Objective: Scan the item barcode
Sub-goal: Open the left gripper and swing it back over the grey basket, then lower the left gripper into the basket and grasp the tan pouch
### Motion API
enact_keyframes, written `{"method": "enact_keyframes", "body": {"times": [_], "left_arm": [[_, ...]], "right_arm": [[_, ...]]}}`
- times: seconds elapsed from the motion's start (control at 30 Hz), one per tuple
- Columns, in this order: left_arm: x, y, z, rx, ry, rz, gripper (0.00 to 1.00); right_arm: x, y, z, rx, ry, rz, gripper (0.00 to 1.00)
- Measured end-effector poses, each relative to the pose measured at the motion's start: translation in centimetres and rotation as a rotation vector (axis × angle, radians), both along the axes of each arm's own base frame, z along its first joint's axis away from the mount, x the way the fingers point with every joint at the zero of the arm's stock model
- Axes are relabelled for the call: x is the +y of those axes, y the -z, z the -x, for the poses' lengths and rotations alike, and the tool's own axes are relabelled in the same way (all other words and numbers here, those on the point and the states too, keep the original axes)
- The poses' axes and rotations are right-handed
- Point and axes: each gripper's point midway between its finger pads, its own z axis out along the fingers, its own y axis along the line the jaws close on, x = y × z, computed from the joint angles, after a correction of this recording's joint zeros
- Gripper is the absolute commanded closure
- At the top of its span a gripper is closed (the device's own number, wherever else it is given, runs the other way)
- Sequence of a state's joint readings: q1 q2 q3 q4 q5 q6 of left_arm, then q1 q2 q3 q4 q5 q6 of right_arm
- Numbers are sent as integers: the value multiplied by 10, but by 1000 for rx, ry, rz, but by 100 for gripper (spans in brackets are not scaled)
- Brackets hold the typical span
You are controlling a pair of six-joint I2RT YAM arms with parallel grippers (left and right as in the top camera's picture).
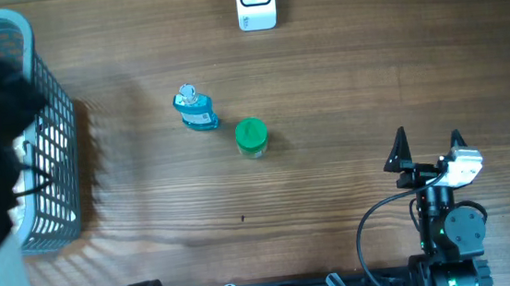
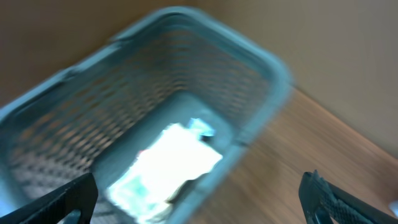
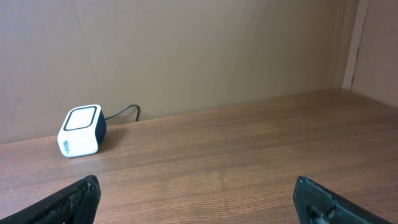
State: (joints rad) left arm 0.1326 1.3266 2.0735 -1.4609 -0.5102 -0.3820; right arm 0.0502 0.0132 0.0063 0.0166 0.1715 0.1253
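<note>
Right gripper (image 1: 428,137) sits at the near right with its two dark fingers spread wide and nothing between them; through its wrist camera I see only bare wood between the tips. My left gripper (image 2: 199,183) hangs above the basket at the left edge, fingers equally wide apart and empty, though that view is blurred.

Everything rests on the brown wood-grain table (image 1: 323,72). At its far left stands the pale blue-grey plastic mesh basket (image 1: 59,179), and a pale, crumpled packet (image 2: 168,162) lies on its floor, too smeared for me to identify. At the far edge, near the middle, stands the white box-shaped barcode scanner with a dark-framed window (image 1: 256,2), a thin black cable running from it along the wall.

Left of centre lies the small blue bottle with a clear cap (image 1: 196,109); I cannot tell whether it stands or lies. Just beside it, on its near right, is the small green-lidded jar (image 1: 252,136). Both are well apart from either gripper and from the scanner.
</note>
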Motion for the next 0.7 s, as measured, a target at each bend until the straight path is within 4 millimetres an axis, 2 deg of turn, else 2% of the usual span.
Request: {"method": "enact_keyframes", "body": {"times": [0.07, 0.17, 0.37, 0.57, 0.7], "left_arm": [[25, 4, 13, 6, -90, 24, 0], [45, 9, 24, 12, -161, 57, 0], [80, 27, 27, 46, -285, 119, 0], [99, 76, 24, 131, -436, 306, 0], [110, 109, 6, 187, -481, 402, 0]], "right_arm": [[0, 0, 0, 0, 0, 0, 0], [0, 0, 0, 0, 0, 0, 0], [0, 0, 0, 0, 0, 0, 0], [0, 0, 0, 0, 0, 0, 0], [0, 0, 0, 0, 0, 0, 0]]}}
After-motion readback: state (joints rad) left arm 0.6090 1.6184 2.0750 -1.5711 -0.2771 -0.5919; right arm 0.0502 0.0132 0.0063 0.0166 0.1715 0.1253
